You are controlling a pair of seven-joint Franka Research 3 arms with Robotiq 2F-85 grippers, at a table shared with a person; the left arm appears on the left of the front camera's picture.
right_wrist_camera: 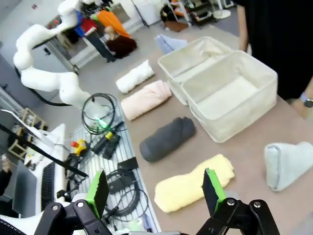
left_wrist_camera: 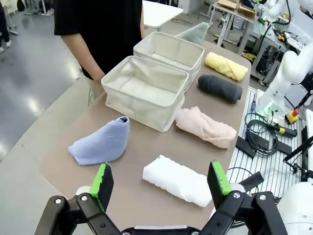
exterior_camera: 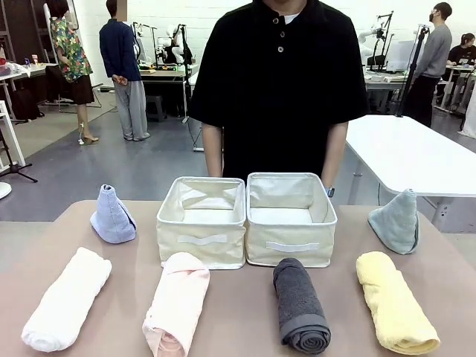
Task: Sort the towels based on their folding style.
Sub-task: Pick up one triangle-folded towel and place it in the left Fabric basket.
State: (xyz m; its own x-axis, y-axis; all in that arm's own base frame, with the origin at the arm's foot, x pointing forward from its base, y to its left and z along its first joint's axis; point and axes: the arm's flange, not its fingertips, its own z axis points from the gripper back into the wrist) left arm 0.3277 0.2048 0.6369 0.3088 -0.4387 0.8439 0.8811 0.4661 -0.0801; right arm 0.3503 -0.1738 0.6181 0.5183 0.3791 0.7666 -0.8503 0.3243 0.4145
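Observation:
Four rolled towels lie along the table's near side: white (exterior_camera: 67, 300), pink (exterior_camera: 177, 303), dark grey (exterior_camera: 300, 305) and yellow (exterior_camera: 396, 301). A light blue cone towel (exterior_camera: 112, 216) stands at the back left and a grey-teal cone towel (exterior_camera: 396, 222) at the back right. My left gripper (left_wrist_camera: 161, 181) hangs open above the white roll (left_wrist_camera: 178, 180), with the blue cone (left_wrist_camera: 101, 143) to its left. High over the yellow roll (right_wrist_camera: 194, 184) my right gripper (right_wrist_camera: 153, 188) is open too, holding nothing.
Two cream fabric bins (exterior_camera: 202, 220) (exterior_camera: 289, 217) stand side by side at the table's middle, both holding nothing. A person in a black shirt (exterior_camera: 279, 82) stands right behind them. Cables and gear (right_wrist_camera: 105, 142) lie beside the table's near edge.

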